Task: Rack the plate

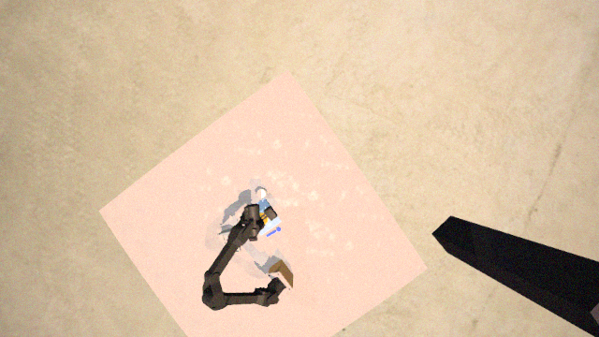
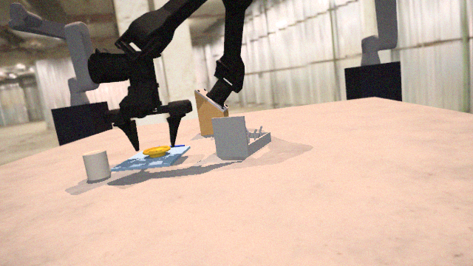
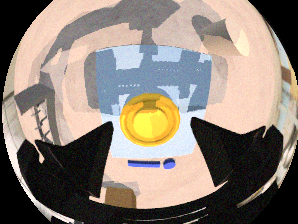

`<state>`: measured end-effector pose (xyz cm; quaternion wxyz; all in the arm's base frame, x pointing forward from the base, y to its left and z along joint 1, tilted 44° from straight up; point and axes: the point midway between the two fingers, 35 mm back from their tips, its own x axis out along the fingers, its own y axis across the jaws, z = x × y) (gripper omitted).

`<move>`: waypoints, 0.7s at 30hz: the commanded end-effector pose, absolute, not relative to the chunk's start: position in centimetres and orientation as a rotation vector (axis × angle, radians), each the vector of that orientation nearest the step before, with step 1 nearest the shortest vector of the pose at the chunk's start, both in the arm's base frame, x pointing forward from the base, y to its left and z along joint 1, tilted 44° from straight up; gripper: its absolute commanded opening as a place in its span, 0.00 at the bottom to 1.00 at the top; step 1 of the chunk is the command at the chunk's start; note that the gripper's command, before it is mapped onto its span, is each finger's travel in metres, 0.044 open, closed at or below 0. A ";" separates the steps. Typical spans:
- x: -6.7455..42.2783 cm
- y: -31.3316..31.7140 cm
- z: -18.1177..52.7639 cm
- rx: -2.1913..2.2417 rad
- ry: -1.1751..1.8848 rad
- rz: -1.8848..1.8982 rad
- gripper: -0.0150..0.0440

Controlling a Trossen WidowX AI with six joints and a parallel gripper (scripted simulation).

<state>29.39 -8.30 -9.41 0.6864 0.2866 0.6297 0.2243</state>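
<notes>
Hovering with its jaws spread wide and nothing between them, your black parallel-jaw gripper points straight down over the small round yellow plate. One fingertip stands on each side of the plate, just above it and not touching. You can see the plate lying flat on a plain light blue mat, centred between the fingers in the wrist view. The grey dish rack sits apart, nearer the arm's base; a cream cylindrical cup stands beside the mat.
</notes>
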 end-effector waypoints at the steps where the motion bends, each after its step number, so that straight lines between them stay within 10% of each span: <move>1: 29.3 -7.7 -9.9 0.653 1.412 0.502 0.93; 21: 29.3 -7.1 -10.3 0.654 1.412 0.503 0.78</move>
